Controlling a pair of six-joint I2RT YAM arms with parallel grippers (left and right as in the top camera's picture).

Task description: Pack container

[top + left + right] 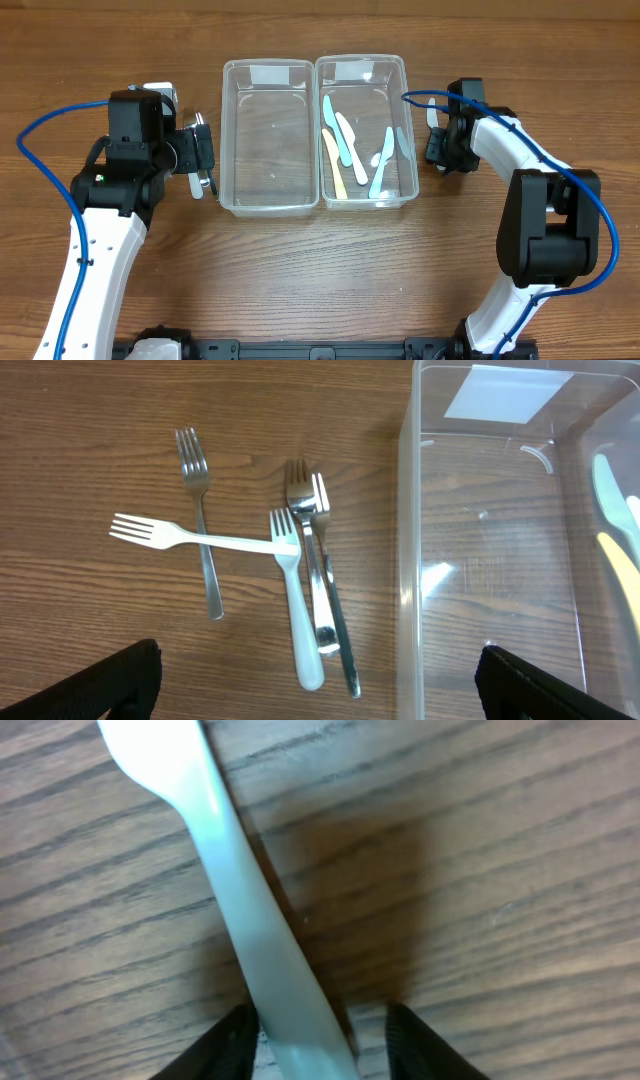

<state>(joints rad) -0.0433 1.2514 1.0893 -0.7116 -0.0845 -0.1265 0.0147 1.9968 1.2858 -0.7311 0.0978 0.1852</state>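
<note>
Pale utensil (250, 920) lies between your right gripper's (320, 1032) parted fingers (225, 1045), apparently unclamped; closing off-centre could skid it away. Left gripper (325, 680) hangs open above the forks (312, 560).

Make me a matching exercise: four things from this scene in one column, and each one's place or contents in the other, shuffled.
Things
1. left clear container
2. right clear container
3. forks
4. pale plastic utensil

Places or contents
A. between the right fingers
B. holds pastel plastic knives
C. empty
D. on the table, outside both containers

Pairs: 1-C, 2-B, 3-D, 4-A
</note>
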